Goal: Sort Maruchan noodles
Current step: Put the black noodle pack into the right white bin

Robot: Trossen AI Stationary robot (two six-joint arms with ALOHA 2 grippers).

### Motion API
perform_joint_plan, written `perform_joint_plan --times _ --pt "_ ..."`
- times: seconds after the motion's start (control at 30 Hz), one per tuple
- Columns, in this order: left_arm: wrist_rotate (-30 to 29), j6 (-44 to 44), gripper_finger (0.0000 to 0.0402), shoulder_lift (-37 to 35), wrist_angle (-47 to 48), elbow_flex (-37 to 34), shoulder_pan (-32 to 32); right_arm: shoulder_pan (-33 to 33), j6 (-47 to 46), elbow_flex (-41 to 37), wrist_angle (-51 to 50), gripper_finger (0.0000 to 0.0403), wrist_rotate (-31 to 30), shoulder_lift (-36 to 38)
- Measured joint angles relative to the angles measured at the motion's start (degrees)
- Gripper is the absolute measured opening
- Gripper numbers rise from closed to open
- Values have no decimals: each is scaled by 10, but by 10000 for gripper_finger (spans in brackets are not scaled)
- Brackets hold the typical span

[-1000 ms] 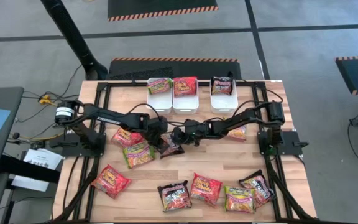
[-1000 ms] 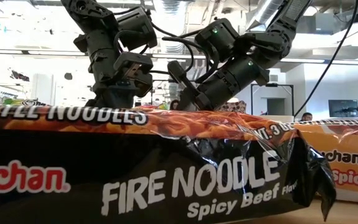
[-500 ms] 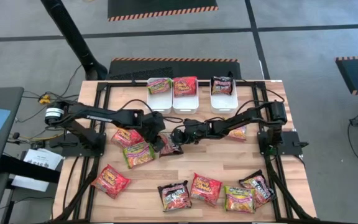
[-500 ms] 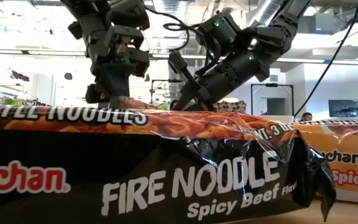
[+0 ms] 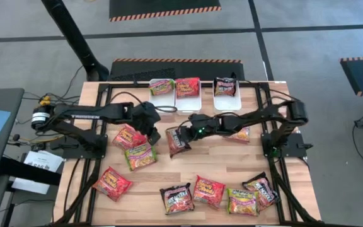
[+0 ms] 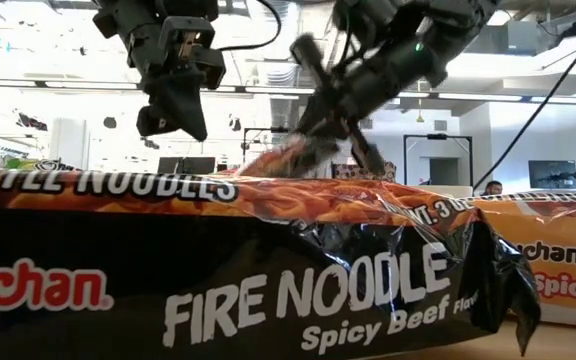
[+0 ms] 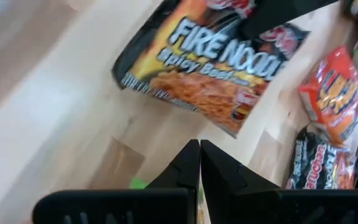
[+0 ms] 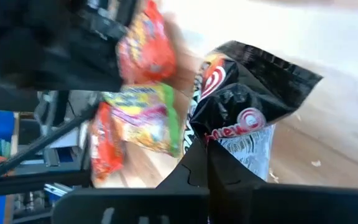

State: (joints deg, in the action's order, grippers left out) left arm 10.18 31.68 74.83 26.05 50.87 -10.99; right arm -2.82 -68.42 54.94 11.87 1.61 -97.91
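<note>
My right gripper (image 5: pixel 186 133) is shut on a black Fire Noodle packet (image 5: pixel 176 140) above the table's middle; the low view shows the gripper (image 6: pixel 330 135) and the packet (image 6: pixel 286 160) raised. My left gripper (image 5: pixel 151 133) hangs shut and holding nothing just left of the packet, fingertips (image 7: pixel 199 155) together. Loose Maruchan noodles lie flat on the table: red (image 5: pixel 129 137) and green (image 5: pixel 140 156) ones by the left gripper, and several along the near edge. My right gripper pinches a crumpled edge of the black packet (image 8: pixel 224 138) between its two fingers. The fingers come slanting down from the table's right. The packet is lifted off the table and tilted, with most of it reaching out beyond the fingertips toward the left gripper.
Three white bins stand at the far edge, holding a green-yellow (image 5: pixel 161 87), a red (image 5: pixel 188 87) and a black (image 5: pixel 225 86) packet. Another packet (image 5: pixel 242 133) lies under the right arm. A black packet (image 6: pixel 268 290) close to the low camera fills its foreground.
My right gripper has shut on the black packet, risen and rolled, taking the packet up off the table and tilting it. My left gripper, shut throughout, has risen and drawn back toward the table's left, away from the packet.
</note>
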Motion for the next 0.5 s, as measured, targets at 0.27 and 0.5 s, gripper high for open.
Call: perform_joint_plan --times 0.27,0.5 --pt "-21 -46 0 -36 -2 0 -43 -23 92 0 -101 1 -39 121" --pt "-31 -71 0 -38 -5 0 -81 -86 187 0 -199 1 -71 227"
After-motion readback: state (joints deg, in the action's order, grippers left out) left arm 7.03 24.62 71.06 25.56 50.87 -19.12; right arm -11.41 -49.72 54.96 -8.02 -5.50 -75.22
